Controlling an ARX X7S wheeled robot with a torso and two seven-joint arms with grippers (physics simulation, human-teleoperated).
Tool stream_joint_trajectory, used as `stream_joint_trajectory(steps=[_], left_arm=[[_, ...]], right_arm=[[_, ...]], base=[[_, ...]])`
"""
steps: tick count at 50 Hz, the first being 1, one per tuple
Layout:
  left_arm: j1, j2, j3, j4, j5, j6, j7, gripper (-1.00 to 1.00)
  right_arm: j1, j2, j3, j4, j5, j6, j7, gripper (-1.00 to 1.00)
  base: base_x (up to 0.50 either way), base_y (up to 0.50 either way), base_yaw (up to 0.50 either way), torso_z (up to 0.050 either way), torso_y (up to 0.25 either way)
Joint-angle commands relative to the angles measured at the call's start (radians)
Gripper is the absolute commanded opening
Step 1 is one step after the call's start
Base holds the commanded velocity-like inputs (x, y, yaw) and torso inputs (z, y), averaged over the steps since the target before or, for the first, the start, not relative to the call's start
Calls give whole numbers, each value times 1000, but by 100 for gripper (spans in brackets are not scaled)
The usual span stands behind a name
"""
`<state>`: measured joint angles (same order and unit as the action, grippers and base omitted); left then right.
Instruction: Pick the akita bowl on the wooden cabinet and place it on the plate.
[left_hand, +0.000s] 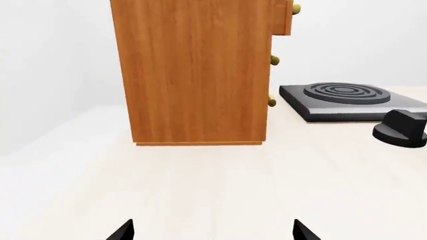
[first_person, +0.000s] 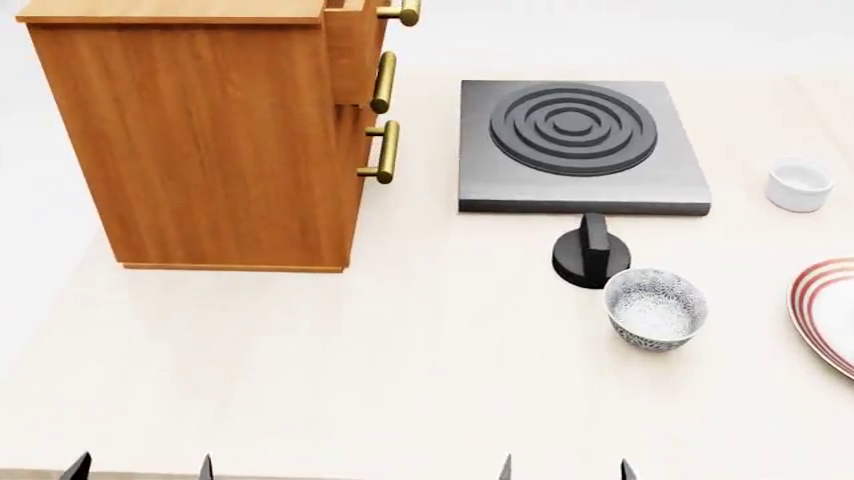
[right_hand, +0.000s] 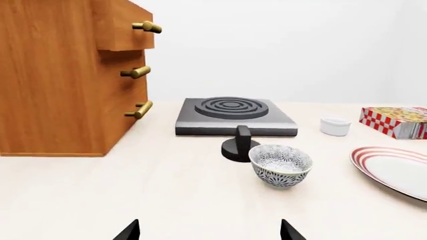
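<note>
Progress is nil as far as we can judge: the akita bowl sits upright on the pale table, just in front of the black stove knob, not on the wooden cabinet that the task names and not yet on the plate. We see the plate only partly, at the right margin of the head view, near the bowl but apart from it. In the right wrist view the bowl lies ahead of the right gripper, with the plate beyond it to the side. Both sets of fingers stand spread wide with nothing between them; the left gripper faces the cabinet side and holds nothing. Everything remains: we judge the right arm better placed to reach forward, close on the bowl's rim, lift it and carry it across to the plate. The electric hob and the small white cup stand farther back, well clear of that path
</note>
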<state>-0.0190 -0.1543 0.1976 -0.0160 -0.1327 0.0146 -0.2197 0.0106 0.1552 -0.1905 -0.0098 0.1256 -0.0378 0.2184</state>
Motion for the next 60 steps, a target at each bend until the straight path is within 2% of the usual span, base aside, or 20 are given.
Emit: stream_joint_trajectory(steps=[1,3,7,9,16,21,36,44,53,57,60], left_arm=[[28,-13,-7,63,-74,65,43,100],[26,-16,-14,103,-87,19,27,100],[29,-20,0,126,85,59,-82,100],[34,-24,-11,197,8,-26,-55,100],[48,-44,24,347,56,-130,-77,100],[58,-59,6,470,35,-197,-90,100],[70,-101,-18,662,-2,-268,-108,100],[77,-116,-30,734,-18,-296,-120,100],[83,-132,-47,820,-36,-335,-137,100],[84,-138,-51,847,-38,-348,-144,100],[84,-141,-52,860,-38,-353,-149,100]], right_arm=[[-17,3,13,-96,29,55,34,100],[-27,9,17,-146,32,73,44,100],[-40,16,25,-221,37,109,66,100],[-46,23,25,-270,34,138,78,100],[-71,48,23,-430,34,202,96,100],[-80,64,9,-517,39,236,100,100],[-85,114,-39,-850,-1,385,139,100],[-68,124,-55,-986,38,471,141,100],[-58,158,-100,-1035,-8,512,165,100],[-37,222,-147,-1037,24,490,244,100],[11,324,-224,-1037,75,465,371,100]], base=[[0,0,0,0,0],[0,0,0,0,0],[0,0,0,0,0],[0,0,0,0,0],[0,0,0,0,0],[0,0,0,0,0],[0,0,0,0,0],[0,0,0,0,0],[0,0,0,0,0],[0,0,0,0,0],[0,0,0,0,0]])
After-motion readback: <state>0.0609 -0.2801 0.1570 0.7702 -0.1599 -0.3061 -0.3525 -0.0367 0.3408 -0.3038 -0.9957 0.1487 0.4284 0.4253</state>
